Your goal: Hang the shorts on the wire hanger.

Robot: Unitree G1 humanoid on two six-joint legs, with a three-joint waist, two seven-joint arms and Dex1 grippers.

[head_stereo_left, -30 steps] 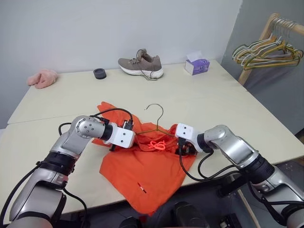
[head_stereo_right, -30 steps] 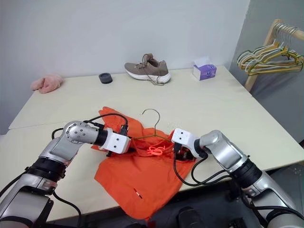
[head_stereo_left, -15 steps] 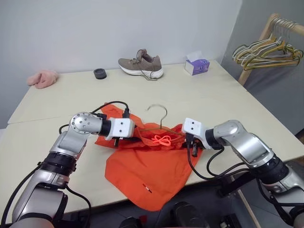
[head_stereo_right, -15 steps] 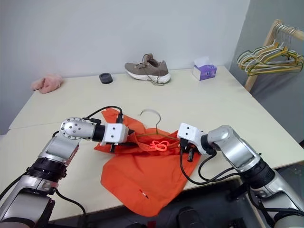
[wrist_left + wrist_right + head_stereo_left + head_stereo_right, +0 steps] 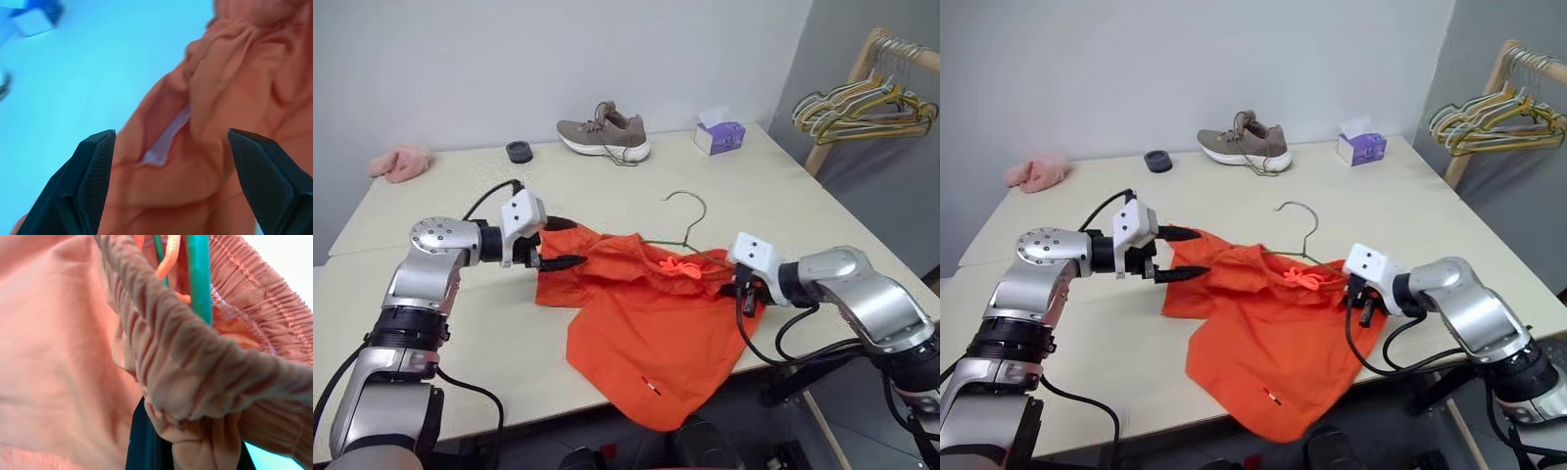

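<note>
Silver metallic arm links, white boxy wrist housings just behind each pincer, looped black cables; left gripper [image 5: 566, 243] fingers [image 5: 93, 171] black, textured.

- One pair of orange shorts [image 5: 651, 333], spread on the table [image 5: 431, 323] and spilling over its near edge.
- One thin wire hanger [image 5: 686, 227], threaded into the shorts' waistband, its hook sticking out on the side away from the table's near edge.
- One grey-brown sneaker [image 5: 604, 132], at the table's far edge.
- One small dark round object [image 5: 519, 152], just beside the sneaker.
- One pink fluffy cloth [image 5: 400, 162], at the table's far corner.
- One purple tissue box [image 5: 720, 135], on the sneaker's other side.
- One bunch of several coloured hangers [image 5: 864, 110] on a wooden rail past the table; their number cannot be told.
- Two grippers: left gripper [image 5: 565, 243], right gripper [image 5: 742, 294].
</note>
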